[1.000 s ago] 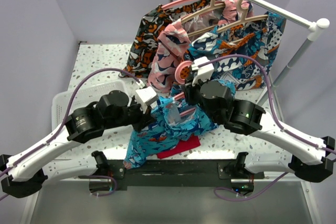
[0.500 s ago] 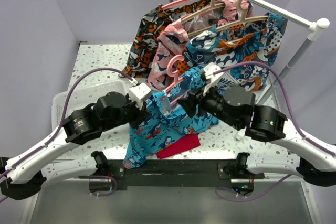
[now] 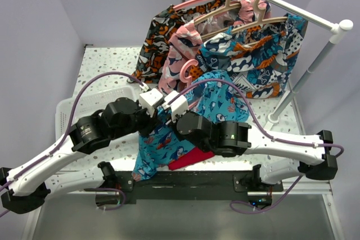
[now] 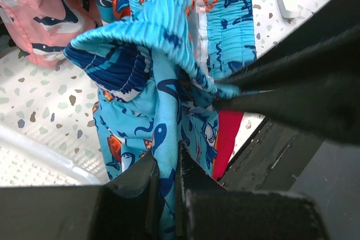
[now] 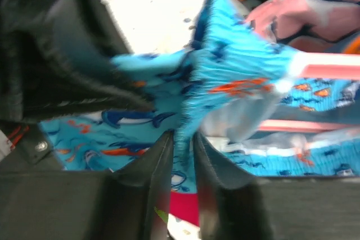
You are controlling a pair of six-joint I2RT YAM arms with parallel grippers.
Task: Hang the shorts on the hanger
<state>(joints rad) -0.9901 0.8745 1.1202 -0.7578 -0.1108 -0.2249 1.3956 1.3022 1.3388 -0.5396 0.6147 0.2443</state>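
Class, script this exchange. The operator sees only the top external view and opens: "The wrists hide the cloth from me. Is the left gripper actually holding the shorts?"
Observer: Yes. The left wrist view shows the left gripper shut on a fold of the shorts.
Operator: And the right gripper?
Observer: Its wrist view is blurred, but shorts fabric fills the narrow gap of the right gripper.
Operator: Where is the hanger there?
Observer: A pink arm of the hanger emerges right beside the bunched waistband.
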